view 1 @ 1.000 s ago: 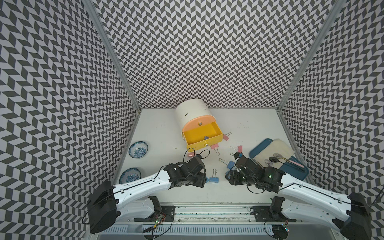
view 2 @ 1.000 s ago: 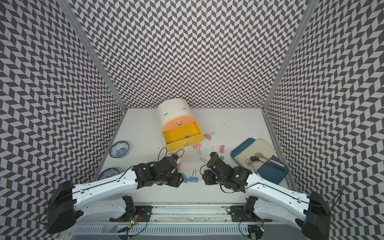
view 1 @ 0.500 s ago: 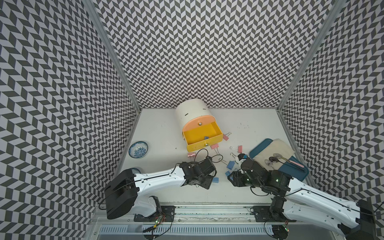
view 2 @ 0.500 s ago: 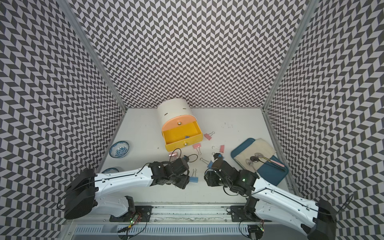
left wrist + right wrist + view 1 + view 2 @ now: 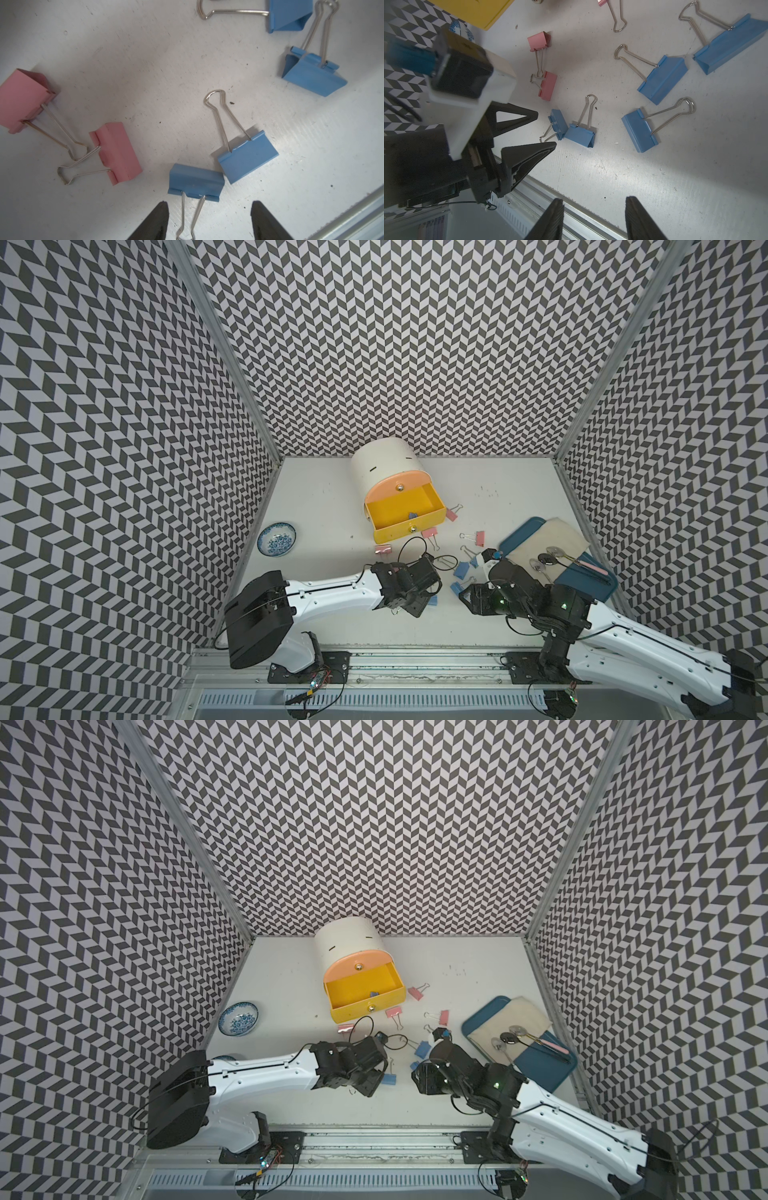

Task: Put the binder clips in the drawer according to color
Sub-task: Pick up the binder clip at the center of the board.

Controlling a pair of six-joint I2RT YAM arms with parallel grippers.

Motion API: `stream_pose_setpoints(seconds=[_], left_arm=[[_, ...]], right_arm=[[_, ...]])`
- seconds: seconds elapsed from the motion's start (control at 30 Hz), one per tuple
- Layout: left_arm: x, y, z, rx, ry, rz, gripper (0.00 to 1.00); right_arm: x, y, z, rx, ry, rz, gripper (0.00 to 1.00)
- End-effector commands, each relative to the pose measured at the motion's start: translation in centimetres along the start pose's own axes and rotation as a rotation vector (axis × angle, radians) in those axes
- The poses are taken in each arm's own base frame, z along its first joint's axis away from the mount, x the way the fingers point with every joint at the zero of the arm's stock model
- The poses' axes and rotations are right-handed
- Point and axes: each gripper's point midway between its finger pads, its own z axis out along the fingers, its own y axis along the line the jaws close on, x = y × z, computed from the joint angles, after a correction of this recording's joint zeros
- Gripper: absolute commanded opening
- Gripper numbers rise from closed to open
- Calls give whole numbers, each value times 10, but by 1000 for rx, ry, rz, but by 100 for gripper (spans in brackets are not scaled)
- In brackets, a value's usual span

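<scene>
The yellow drawer (image 5: 432, 501) stands pulled out below a shut peach one, with a blue clip (image 5: 412, 515) inside. Pink binder clips (image 5: 479, 538) and blue binder clips (image 5: 461, 570) lie scattered in front of it. My left gripper (image 5: 209, 207) is open and low over the table. The wire handle of a blue clip (image 5: 196, 182) lies between its fingers, untouched. A second blue clip (image 5: 248, 158) touches that one, and two pink clips (image 5: 118, 151) lie beside them. My right gripper (image 5: 595, 201) is open and empty near the table's front edge.
A blue-patterned bowl (image 5: 276, 539) sits at the left. At the right, a blue tray (image 5: 582, 585) holds a cream cloth (image 5: 548, 541) and spoons (image 5: 544, 562). An aluminium rail (image 5: 415, 655) runs along the front. The two grippers are close together.
My left arm has swung right and covered a second bowl at the front left. Its gripper has moved onto the front blue clip. The right gripper has drawn slightly toward the front.
</scene>
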Motion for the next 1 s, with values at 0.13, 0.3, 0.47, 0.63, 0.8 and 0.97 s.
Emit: stream_pose_setpoints(seconds=[0.13,0.3,0.47,0.63,0.8,0.97], left_arm=[[-1,0,10,-26,22,103,68],[0,2,17,-35,36,120,68],[-3,9,21,-40,37,113,69],[-6,13,22,-43,33,111,71],[-7,10,25,-20,36,119,74],[-7,7,29,-7,48,124,73]], right_arm=[[-5,-1,-6,4,-33,10,52],[-6,0,-7,4,-36,13,52],[-7,0,-9,12,-36,8,52],[-9,0,-10,16,-43,-1,52],[-13,0,-11,22,-60,0,52],[-17,0,-12,31,-77,-5,52]])
